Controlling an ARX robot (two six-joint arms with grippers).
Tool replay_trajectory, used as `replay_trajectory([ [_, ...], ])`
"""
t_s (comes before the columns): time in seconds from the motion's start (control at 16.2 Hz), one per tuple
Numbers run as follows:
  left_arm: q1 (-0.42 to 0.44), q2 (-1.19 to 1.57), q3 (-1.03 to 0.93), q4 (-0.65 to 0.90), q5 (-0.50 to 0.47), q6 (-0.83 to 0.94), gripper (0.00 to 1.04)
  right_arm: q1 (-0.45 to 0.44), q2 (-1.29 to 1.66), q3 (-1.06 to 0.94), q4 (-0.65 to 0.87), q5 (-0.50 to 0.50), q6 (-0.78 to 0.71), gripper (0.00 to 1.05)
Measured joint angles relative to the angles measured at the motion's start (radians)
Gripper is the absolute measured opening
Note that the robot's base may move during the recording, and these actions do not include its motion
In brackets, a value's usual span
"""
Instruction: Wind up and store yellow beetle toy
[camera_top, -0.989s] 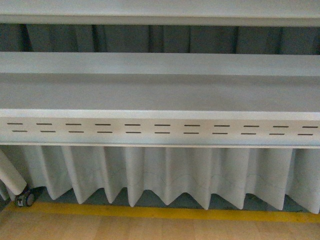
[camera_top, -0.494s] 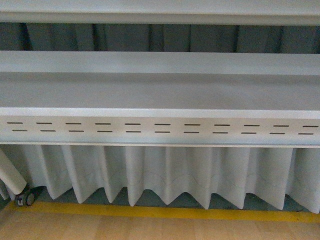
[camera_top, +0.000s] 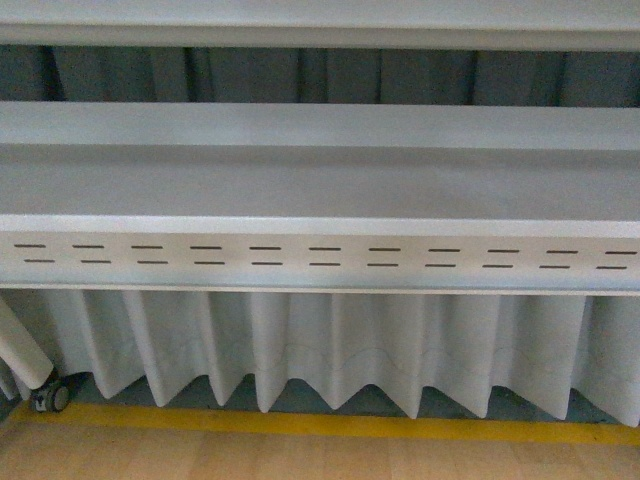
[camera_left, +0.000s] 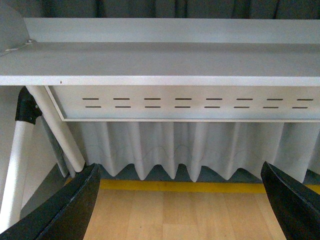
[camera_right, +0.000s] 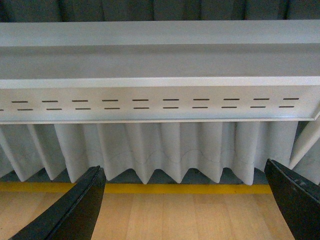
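The yellow beetle toy is out of view in every frame. In the left wrist view my left gripper (camera_left: 180, 210) is open, its two black fingers (camera_left: 65, 210) spread wide over bare wooden floor with nothing between them. My right gripper (camera_right: 185, 210) is likewise open in the right wrist view, black fingers (camera_right: 75, 210) far apart above the wood floor. Neither arm appears in the front view.
A white metal shelf (camera_top: 320, 180) with a slotted front edge (camera_top: 320, 257) spans the front view, with another shelf above it. A white pleated curtain (camera_top: 330, 345) hangs below. A yellow floor line (camera_top: 320, 425) runs along the wooden floor. A white leg with a castor (camera_top: 48, 398) stands at the left.
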Motion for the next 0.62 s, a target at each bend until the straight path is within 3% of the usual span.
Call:
replay_trajectory([
  [0.62,0.0,0.0,0.0,0.0,0.0,0.0,0.98,0.0,0.0,0.0,0.0,0.0,0.0,0.98],
])
